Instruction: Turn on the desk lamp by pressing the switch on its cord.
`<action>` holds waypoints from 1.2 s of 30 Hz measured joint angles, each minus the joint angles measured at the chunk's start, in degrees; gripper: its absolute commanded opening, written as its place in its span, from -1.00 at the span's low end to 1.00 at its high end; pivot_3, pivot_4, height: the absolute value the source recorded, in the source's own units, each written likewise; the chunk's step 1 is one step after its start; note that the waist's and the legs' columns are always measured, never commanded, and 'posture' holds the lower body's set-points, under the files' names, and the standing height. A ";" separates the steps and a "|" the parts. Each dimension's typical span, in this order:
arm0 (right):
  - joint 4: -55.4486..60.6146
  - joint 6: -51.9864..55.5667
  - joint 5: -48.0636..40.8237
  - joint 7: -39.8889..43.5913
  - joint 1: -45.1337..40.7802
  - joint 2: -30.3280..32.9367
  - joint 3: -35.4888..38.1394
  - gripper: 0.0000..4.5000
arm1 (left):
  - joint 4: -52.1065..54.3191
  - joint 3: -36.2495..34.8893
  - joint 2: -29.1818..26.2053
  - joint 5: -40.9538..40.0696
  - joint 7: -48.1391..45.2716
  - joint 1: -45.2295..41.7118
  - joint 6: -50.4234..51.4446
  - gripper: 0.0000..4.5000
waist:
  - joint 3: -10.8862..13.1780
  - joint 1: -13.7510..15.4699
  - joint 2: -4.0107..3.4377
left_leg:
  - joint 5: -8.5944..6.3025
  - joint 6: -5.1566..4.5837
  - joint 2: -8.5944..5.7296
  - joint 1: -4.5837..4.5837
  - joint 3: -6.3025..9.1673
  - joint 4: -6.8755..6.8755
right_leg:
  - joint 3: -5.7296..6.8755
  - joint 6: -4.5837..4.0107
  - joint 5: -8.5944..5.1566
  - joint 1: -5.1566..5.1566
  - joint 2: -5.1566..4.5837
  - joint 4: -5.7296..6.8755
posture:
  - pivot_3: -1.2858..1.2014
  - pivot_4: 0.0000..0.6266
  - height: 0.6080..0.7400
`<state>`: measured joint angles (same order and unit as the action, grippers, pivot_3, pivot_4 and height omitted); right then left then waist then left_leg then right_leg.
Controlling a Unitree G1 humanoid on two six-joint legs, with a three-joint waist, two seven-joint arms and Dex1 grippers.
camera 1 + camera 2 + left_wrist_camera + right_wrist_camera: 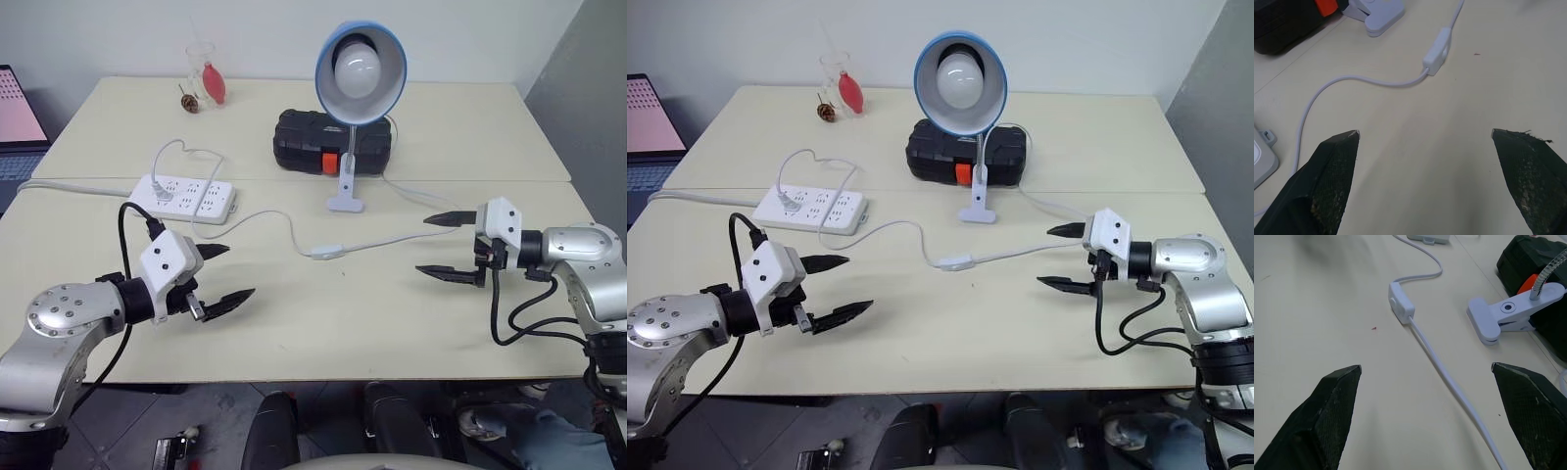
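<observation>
Nearest the robot, the left gripper [217,279] hovers over the near table [323,333] with its 2 fingers spread wide and nothing between them. The right gripper [443,247] hangs on the other side, jaws just as wide and also empty. Between the 2, on bare tabletop and well apart from both, lies the switch [327,252]. It is touched by neither. The cord [397,239] runs through it, one end looping back to the power strip [185,197], the other heading toward the lamp's base, though its last stretch is hard to follow.

Farther back stands the desk lamp [359,73], its bulb seemingly unlit, clipped base in front of a black case [312,140]. A glass [202,64] sits at the far edge.

This looks like the approach step: nothing pressed yet. Next, 1 gripper probably needs to come in over the switch and bring a fingertip down on its small button, perhaps with the other steadying the cord.
</observation>
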<state>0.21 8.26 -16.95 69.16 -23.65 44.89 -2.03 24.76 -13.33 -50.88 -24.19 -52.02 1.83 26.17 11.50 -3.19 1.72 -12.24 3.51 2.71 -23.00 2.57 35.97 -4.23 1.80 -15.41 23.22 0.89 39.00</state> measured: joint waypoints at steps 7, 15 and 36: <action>0.00 0.07 -0.01 -0.11 -0.33 -0.13 -0.37 1.00 | 0.51 0.11 0.07 -0.44 0.06 -0.03 0.14 1.00 | 0.00 0.03 0.00 | 0.00 0.00 0.00 0.00 0.00 0.00 | 0.00 0.00 0.00 0.00 0.00 0.00 | 0.03 -0.52 1.00; 0.01 2.80 0.12 -0.48 -2.70 -0.42 -1.79 1.00 | 1.18 0.14 0.46 -0.39 -3.18 0.33 -5.25 1.00 | 0.00 0.05 0.00 | 0.00 0.00 0.00 0.00 -0.01 0.00 | 0.00 -0.01 0.00 0.00 0.00 0.00 | 0.03 -0.52 1.00; -0.73 10.96 2.54 1.19 -12.73 -2.67 -9.73 1.00 | -0.01 0.02 0.41 0.79 -6.01 2.75 -9.11 1.00 | 0.00 -0.03 0.00 | 0.00 0.00 0.01 0.01 -0.01 0.00 | 0.01 -0.01 0.00 0.02 0.00 0.01 | 0.03 -0.52 1.00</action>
<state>-0.52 19.22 -14.41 70.36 -36.38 42.21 -11.75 24.75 -13.31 -50.47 -23.40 -58.03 4.58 17.06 11.51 -3.22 1.71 -12.24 3.51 2.72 -22.99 2.56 35.97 -4.22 1.79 -15.41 23.25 0.89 39.01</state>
